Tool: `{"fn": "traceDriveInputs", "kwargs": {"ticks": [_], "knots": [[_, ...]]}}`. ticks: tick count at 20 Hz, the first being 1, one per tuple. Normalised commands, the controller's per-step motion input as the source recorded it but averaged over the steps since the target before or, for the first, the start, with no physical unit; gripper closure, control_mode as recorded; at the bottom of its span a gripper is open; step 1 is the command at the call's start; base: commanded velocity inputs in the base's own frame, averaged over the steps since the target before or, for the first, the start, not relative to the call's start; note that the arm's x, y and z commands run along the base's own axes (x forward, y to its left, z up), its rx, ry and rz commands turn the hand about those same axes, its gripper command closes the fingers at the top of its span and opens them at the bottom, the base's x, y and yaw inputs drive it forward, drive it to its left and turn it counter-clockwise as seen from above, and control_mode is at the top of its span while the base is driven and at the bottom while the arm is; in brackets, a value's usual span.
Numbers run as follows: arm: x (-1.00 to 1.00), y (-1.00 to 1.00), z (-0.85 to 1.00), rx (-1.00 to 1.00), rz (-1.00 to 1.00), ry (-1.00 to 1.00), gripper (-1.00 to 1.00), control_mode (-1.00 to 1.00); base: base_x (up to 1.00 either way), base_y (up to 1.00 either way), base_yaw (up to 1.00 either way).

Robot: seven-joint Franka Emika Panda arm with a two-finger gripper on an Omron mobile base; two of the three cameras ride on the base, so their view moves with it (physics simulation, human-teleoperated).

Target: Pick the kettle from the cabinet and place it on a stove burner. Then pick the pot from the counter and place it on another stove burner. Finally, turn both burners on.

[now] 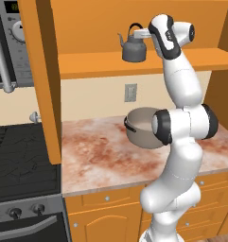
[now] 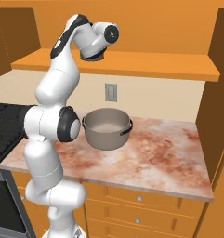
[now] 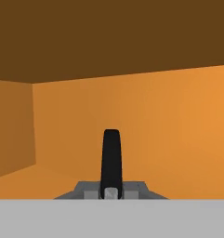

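Kettle (image 1: 134,48): small, dark grey, arched handle, curved spout.

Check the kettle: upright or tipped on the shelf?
Upright. The kettle sits flat on the cabinet shelf, handle arching on top, spout pointing left.

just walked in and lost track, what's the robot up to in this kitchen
The white arm is reaching up into the orange cabinet, and its gripper is shut on the arched handle of the small dark kettle, which sits on the shelf. The hand view shows the dark handle pinched between the fingertips. The pot waits on the marbled counter. The stove burners on the left carry nothing, so nothing has been moved to them yet.
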Motion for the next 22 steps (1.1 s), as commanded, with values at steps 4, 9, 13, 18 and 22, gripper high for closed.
{"fn": "traceDriveInputs", "kwargs": {"ticks": [4, 9, 13, 18, 22], "knots": [[0.00, 0.01, 0.00, 0.00, 0.00, 0.00, 1.00, -1.00, 0.00, 0.00, 0.00], [0.00, 0.07, 0.00, 0.00, 0.00, 0.01, 1.00, -1.00, 0.00, 0.00, 0.00], [0.00, 0.04, 0.00, 0.00, 0.00, 0.00, 1.00, -1.00, 0.00, 0.00, 0.00], [0.00, 0.00, 0.00, 0.00, 0.00, 0.00, 1.00, -1.00, 0.00, 0.00, 0.00], [0.00, 0.00, 0.00, 0.00, 0.00, 0.00, 1.00, -1.00, 0.00, 0.00, 0.00]]}}
